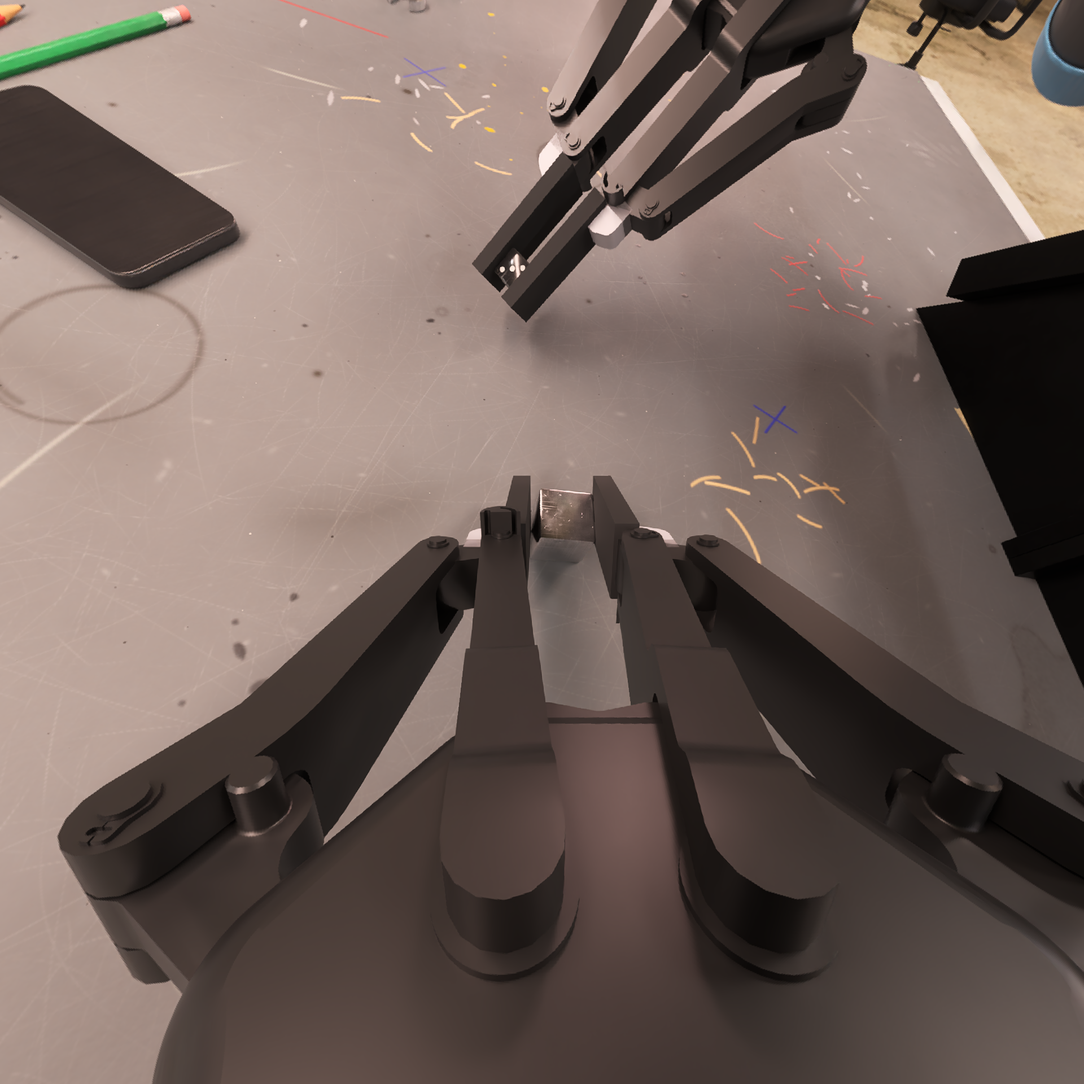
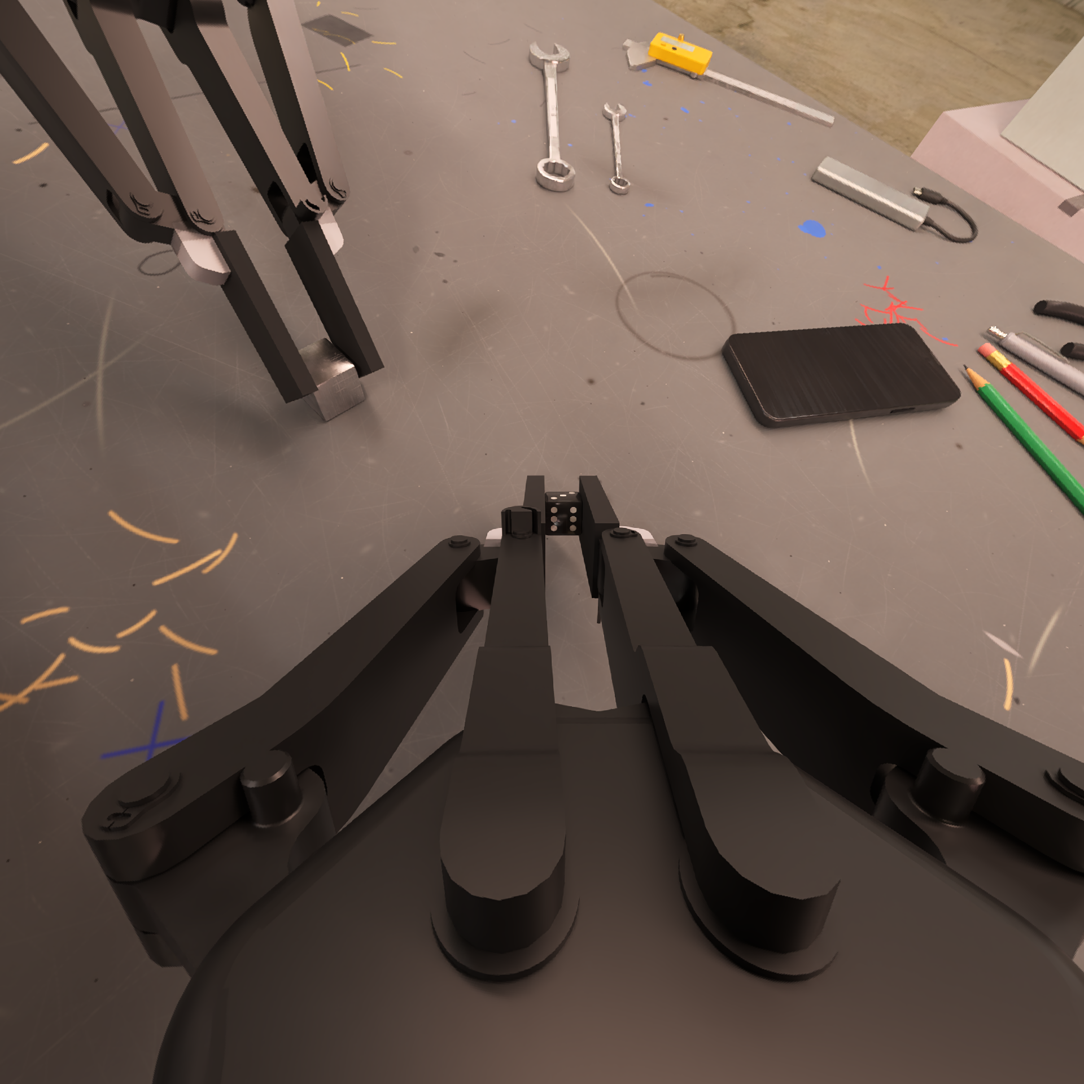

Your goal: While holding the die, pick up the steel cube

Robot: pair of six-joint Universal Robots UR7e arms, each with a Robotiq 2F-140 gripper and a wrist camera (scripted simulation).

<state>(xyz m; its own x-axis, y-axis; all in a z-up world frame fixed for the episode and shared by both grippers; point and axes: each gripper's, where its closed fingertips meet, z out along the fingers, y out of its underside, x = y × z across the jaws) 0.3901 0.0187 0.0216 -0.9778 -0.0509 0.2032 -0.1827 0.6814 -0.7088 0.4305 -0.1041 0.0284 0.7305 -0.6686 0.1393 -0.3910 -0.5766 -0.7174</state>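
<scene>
Your right gripper (image 2: 562, 498) has its fingers clamped on the die (image 2: 562, 514), keeping it aloft; your left gripper (image 1: 565, 498) pinches the steel cube (image 1: 564, 514) just above the counter (image 1: 352, 469).

Open lane: bare worktop (image 2: 481, 410) between the two claws.
Right-side obstacles: phone (image 2: 839, 375), green pencil (image 2: 1026, 434), red pencil (image 2: 1032, 393).
Far obstacles: large wrench (image 2: 552, 117), small wrench (image 2: 616, 146), caliper (image 2: 704, 64).
Left-view edge: black box (image 1: 1020, 399).
</scene>
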